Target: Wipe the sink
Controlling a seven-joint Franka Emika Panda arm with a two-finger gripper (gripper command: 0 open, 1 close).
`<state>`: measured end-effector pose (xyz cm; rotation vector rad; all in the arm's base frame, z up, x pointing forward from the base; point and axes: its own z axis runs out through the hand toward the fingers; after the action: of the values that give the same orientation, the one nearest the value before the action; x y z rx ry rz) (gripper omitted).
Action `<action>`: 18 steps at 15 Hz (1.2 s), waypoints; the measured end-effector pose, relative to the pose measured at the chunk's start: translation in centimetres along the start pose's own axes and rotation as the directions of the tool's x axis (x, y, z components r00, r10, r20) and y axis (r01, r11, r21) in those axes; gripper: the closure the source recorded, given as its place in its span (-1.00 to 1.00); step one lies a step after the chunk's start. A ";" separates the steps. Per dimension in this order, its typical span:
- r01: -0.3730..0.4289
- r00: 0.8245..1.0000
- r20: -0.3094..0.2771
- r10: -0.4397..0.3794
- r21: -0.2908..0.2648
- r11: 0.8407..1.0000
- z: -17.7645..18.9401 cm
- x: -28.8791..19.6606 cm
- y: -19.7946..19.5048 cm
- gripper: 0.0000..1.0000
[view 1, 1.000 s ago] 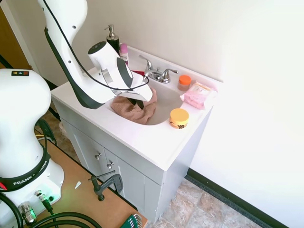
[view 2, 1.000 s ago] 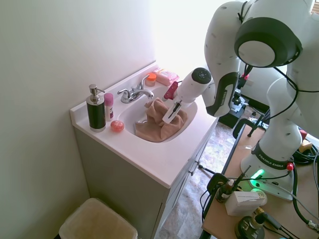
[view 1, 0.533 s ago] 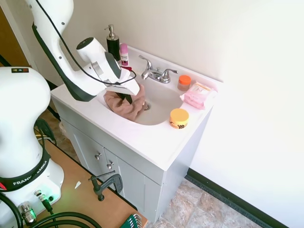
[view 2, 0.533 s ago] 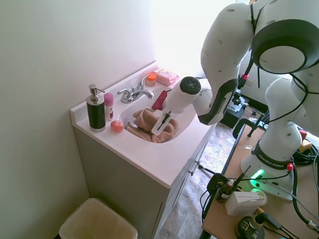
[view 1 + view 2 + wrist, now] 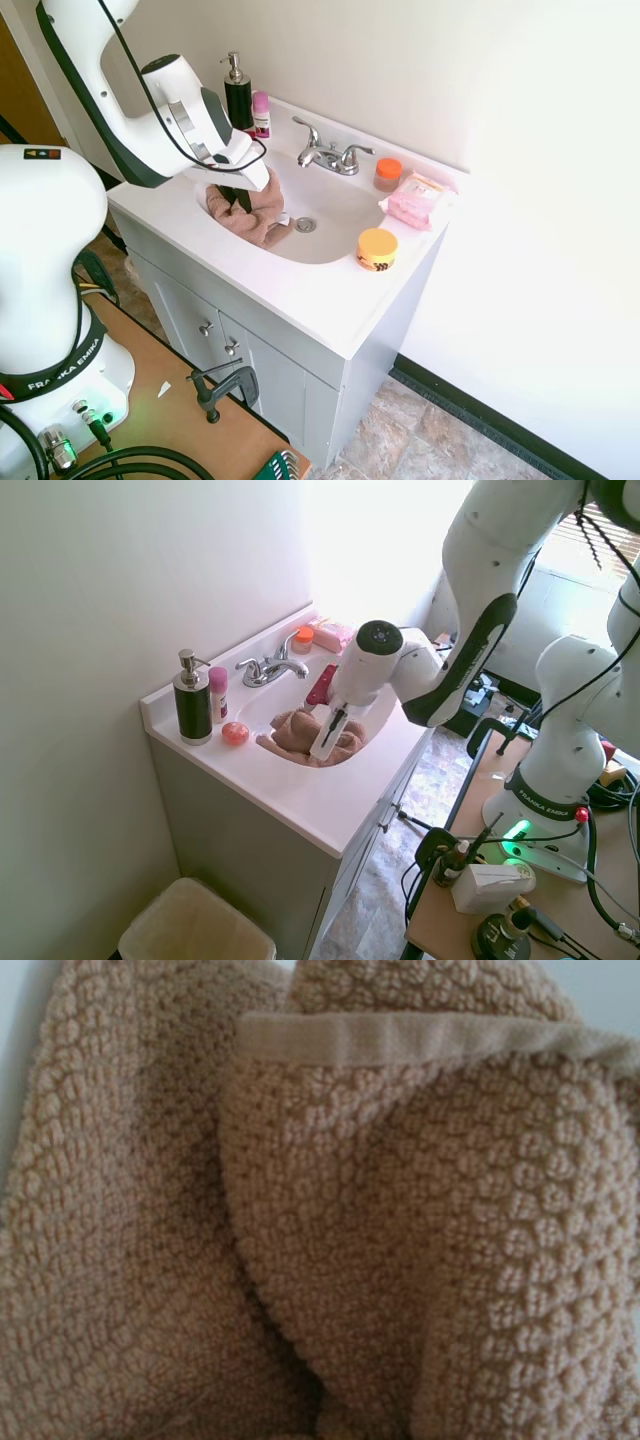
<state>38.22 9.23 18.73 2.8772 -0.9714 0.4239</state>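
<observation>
The sink [image 5: 345,212] is a glossy white oval basin with a round metal drain [image 5: 305,225] and a chrome faucet [image 5: 326,155] at its back. A bunched brown towel [image 5: 262,215] lies against the basin's wall on the side away from the orange tin. My gripper [image 5: 240,200] points down into the towel and is shut on it. In the second exterior view the gripper [image 5: 325,738] presses the towel [image 5: 298,730] into the sink [image 5: 262,705] near its front rim. The towel [image 5: 320,1220] fills the wrist view.
A black soap dispenser [image 5: 238,95] and a pink bottle [image 5: 261,112] stand at the back corner of the counter. An orange-lidded jar [image 5: 388,173], a pink wipes pack [image 5: 417,200] and an orange tin [image 5: 377,248] sit by the far rim. A bin [image 5: 195,920] stands on the floor.
My gripper has dragged the towel across the basin, away from the orange tin and toward the soap dispenser side. The drain has come into view.
</observation>
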 end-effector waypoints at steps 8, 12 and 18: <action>0.013 0.983 0.182 -0.003 -0.054 0.998 -4.9 1.0 -1.1 1.00; 0.025 0.970 0.242 -0.009 -0.061 0.998 -8.1 1.0 -1.0 1.00; 0.073 0.957 0.285 -0.054 -0.056 0.996 -11.0 -0.4 -1.6 1.00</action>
<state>36.25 12.48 29.20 2.9514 -0.9044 -0.0282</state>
